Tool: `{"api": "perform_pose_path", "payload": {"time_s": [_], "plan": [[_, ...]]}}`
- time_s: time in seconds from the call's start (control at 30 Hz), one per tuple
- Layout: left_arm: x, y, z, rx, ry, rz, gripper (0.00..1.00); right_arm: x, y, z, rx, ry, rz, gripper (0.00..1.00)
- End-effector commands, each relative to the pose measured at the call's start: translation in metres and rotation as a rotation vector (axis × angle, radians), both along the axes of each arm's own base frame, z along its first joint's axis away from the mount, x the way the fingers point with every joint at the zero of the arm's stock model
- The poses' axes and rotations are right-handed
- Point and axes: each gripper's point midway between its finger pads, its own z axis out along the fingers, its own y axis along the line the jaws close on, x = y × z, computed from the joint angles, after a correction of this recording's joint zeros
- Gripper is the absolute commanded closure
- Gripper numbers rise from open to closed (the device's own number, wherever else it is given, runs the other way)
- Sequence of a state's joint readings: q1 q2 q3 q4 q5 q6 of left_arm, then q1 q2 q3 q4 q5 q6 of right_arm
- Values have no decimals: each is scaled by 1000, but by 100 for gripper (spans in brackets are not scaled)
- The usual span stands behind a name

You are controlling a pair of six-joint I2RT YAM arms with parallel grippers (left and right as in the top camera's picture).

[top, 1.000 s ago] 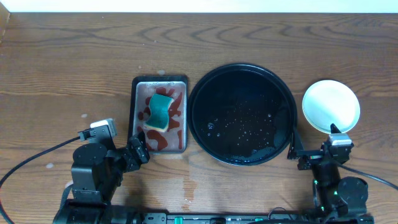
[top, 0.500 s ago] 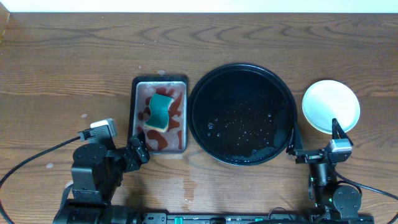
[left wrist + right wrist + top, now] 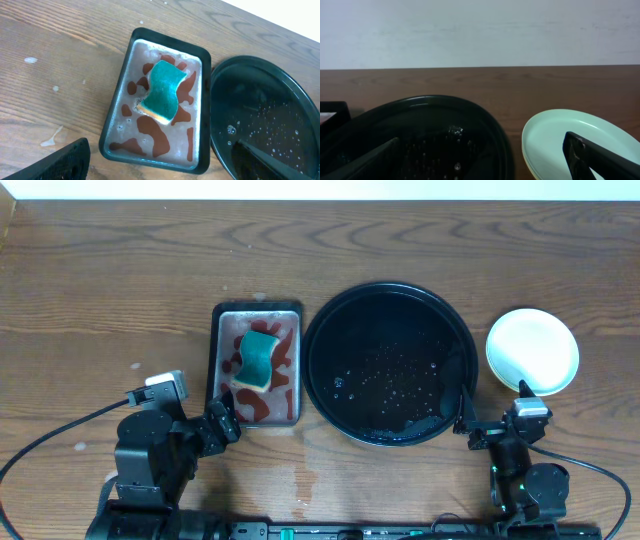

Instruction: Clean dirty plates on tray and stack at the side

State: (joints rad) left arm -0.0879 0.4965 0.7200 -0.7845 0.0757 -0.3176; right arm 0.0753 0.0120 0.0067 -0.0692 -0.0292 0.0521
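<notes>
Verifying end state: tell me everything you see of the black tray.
The tray is large, round, glossy black, with a raised rim. It lies flat on the table, close beside the pan on its left; the plates sit apart on its right. It holds no plates, only scattered droplets. Whether the right gripper touches its rim is unclear.

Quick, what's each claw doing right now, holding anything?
Left gripper: open, holding nothing.
Right gripper: open, holding nothing.

1 teal sponge [image 3: 259,360] in 1 rectangular metal pan [image 3: 258,310] with red smears
</notes>
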Motion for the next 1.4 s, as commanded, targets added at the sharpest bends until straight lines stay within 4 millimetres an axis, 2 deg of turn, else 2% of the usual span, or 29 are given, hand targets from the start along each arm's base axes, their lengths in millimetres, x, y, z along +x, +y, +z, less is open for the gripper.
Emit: {"api": "perform_pose_path", "payload": {"time_s": [0.0,1.17,1.37], "plan": [[0,0,-1,-2,3,1,9,-1,3,0,-26,-4,15,1],[0,0,-1,-2,3,1,9,-1,3,0,-26,-5,15,1],[-10,16,-11,61,39,61,9,-1,3,0,-26,-5,15,1]]}}
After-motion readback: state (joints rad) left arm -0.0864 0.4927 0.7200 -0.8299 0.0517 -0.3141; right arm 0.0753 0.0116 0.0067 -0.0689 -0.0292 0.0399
